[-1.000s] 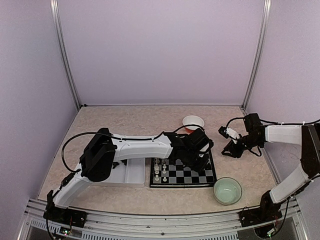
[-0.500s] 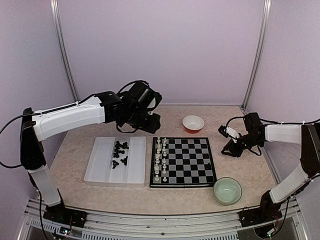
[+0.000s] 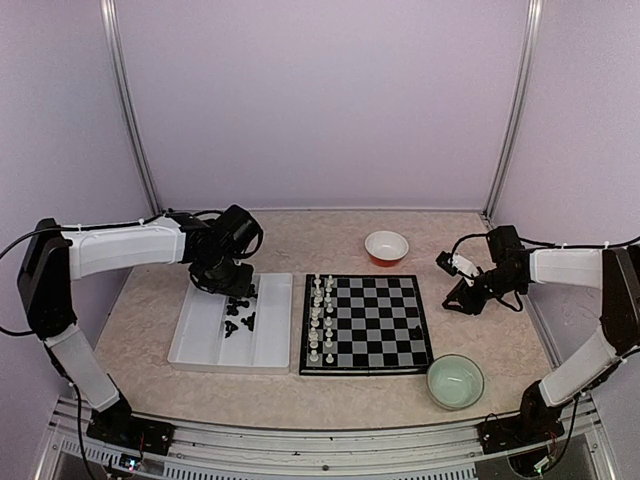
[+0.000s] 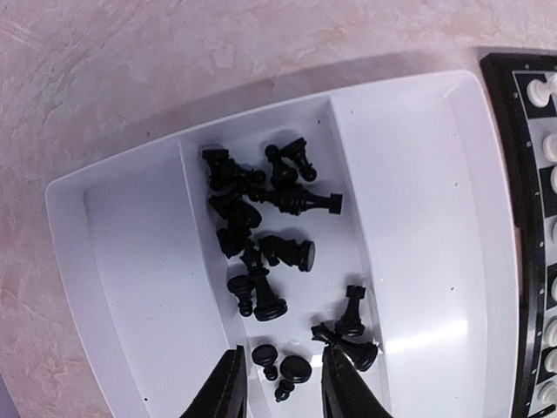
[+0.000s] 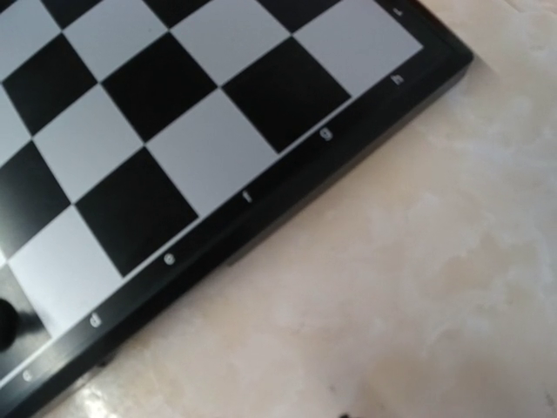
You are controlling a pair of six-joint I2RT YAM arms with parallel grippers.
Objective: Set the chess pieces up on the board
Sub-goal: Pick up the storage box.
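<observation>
Left gripper (image 4: 283,353), seemingly empty, over pieces (image 4: 291,252)

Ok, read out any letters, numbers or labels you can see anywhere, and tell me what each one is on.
"h": chessboard border, near its corner.
"g": same border.
"f": same border.
"e": same border.
"d": same border.
Next mark beyond "d": too blurred to read.
Top and left wrist views: nothing legible; the white tray shows no text.

white arm links (image 3: 125,247) with black joints (image 3: 225,240) and looping black cables (image 3: 468,237).
</observation>
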